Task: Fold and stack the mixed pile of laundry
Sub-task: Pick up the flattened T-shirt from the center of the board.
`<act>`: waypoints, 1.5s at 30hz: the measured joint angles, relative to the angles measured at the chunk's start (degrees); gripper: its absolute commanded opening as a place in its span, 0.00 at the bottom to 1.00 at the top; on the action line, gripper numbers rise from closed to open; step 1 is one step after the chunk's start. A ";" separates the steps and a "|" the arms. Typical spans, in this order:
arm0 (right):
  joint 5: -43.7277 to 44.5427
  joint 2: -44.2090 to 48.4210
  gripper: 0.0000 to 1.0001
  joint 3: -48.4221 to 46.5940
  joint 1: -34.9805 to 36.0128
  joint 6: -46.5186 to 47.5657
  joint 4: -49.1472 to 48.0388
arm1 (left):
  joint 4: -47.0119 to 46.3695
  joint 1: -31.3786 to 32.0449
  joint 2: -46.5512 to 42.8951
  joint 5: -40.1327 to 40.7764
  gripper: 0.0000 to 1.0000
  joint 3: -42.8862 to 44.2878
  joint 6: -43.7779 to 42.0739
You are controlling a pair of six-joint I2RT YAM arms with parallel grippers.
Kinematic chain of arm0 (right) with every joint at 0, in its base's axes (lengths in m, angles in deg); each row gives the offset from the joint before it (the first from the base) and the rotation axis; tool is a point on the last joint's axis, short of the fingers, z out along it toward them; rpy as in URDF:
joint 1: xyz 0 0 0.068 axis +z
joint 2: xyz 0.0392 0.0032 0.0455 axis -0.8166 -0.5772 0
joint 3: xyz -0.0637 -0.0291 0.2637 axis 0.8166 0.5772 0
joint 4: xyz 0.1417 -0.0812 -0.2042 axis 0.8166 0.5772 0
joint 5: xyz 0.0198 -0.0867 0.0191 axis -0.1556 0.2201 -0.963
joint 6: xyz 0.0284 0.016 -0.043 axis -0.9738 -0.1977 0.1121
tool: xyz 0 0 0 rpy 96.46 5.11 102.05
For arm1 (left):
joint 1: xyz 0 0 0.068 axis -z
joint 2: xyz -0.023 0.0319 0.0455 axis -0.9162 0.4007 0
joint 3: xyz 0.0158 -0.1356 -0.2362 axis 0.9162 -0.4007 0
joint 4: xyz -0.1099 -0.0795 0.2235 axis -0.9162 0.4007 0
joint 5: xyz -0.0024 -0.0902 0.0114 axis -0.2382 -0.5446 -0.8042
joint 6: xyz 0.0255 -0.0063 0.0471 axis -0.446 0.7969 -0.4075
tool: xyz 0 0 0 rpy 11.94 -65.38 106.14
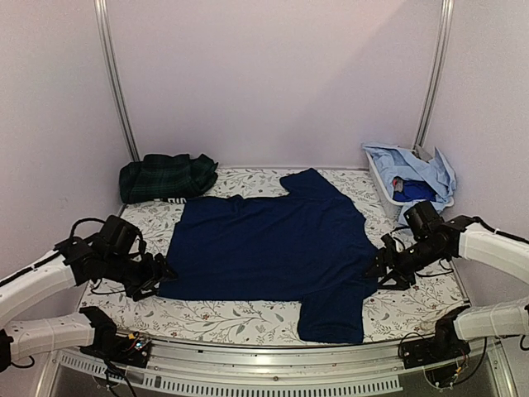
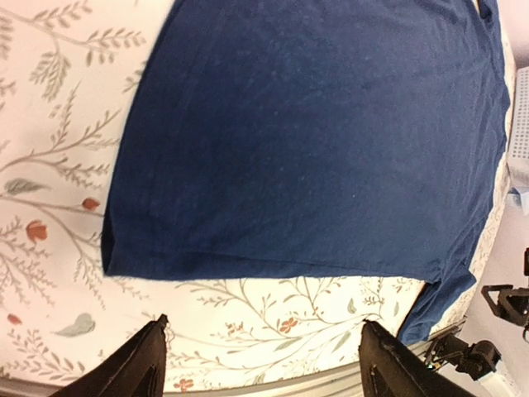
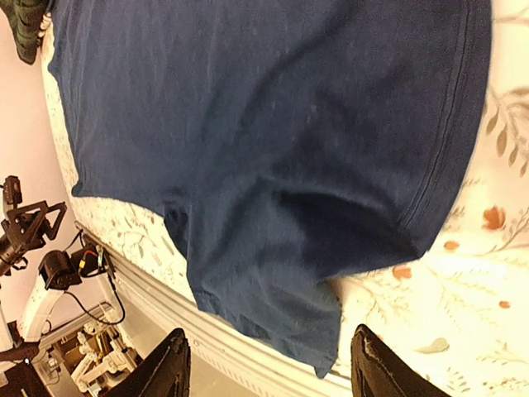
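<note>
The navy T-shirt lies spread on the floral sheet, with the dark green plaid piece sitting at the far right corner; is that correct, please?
Not quite: the dark green plaid piece sits at the far left corner, as the top external view shows. The navy T-shirt does lie spread on the floral sheet.

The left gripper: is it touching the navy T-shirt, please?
Apart. The left wrist view shows the left gripper short of the navy T-shirt, with a strip of floral sheet between it and the hem.
</note>
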 measured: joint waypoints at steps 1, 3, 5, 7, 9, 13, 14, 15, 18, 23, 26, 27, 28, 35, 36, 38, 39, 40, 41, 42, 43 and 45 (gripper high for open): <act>-0.33 0.83 0.63 0.70 0.92 -0.83 0.33 | 1.36 -0.04 -0.92 0.02 0.80 0.00 1.31; -0.85 1.70 0.60 2.82 3.63 -2.80 0.61 | 3.23 -0.17 -1.99 0.02 0.80 0.00 3.76; -1.01 1.66 0.58 4.76 6.91 -4.70 1.14 | 4.61 -0.48 -1.75 0.07 0.79 0.02 5.44; -1.01 1.51 0.58 6.03 11.63 -7.13 1.64 | 6.27 -0.85 -0.22 0.35 0.75 0.39 6.49; -1.14 1.25 0.58 6.58 16.48 -9.22 1.57 | 7.91 -1.29 1.92 0.70 0.73 1.22 7.26; -0.98 0.04 0.53 7.06 24.28 -12.96 1.51 | 9.94 -2.25 5.03 1.42 0.68 2.45 8.17; -0.72 -0.55 0.53 7.19 25.75 -13.92 1.44 | 10.21 -2.43 5.55 1.62 0.67 2.54 8.39; -0.48 -1.14 0.53 7.32 26.56 -14.43 1.33 | 10.43 -2.62 6.05 1.77 0.67 2.60 8.59; 0.63 -4.11 0.51 7.76 28.83 -16.06 0.35 | 10.88 -3.06 7.13 1.99 0.63 2.62 9.29; 1.70 -8.46 0.44 7.98 30.01 -17.46 -2.75 | 11.19 -3.43 7.43 2.23 0.61 2.62 9.94; 1.60 -9.92 0.40 7.43 30.25 -18.25 -3.37 | 11.21 -3.58 7.43 2.43 0.60 2.62 10.25; 1.46 -10.21 0.37 7.37 30.29 -18.53 -3.63 | 11.19 -3.65 7.50 2.51 0.60 2.62 10.29; 1.44 -10.45 0.33 7.32 30.34 -18.93 -3.80 | 11.19 -3.72 7.65 2.54 0.59 2.62 10.29; 2.29 -11.63 0.01 7.23 30.67 -19.87 -3.89 | 11.10 -4.13 10.84 3.21 0.56 2.64 9.64; 2.58 -11.61 0.00 7.23 30.71 -19.96 -3.67 | 11.06 -4.24 11.45 3.23 0.56 2.67 9.40; 2.97 -11.56 0.00 6.95 30.71 -19.76 -3.32 | 11.06 -4.48 12.48 3.23 0.56 2.69 9.14; 3.28 -11.43 0.00 6.58 30.73 -19.82 -3.17 | 11.06 -4.66 12.92 3.26 0.56 2.71 8.96; 3.93 -11.15 0.00 6.12 30.71 -19.85 -3.19 | 11.08 -5.01 13.46 3.26 0.56 2.75 8.74; 4.31 -10.78 0.00 5.68 30.67 -19.82 -3.10 | 11.06 -5.29 13.86 3.26 0.57 2.84 8.57; 4.70 -10.21 0.00 5.09 30.64 -19.82 -2.91 | 11.13 -5.60 14.27 3.28 0.57 2.99 8.33; 4.94 -9.64 0.00 4.55 30.64 -19.82 -2.56 | 11.17 -5.81 14.62 3.34 0.57 3.21 8.17; 5.18 -8.20 0.00 3.32 30.64 -19.80 -1.84 | 11.23 -6.21 15.34 3.54 0.56 3.76 7.91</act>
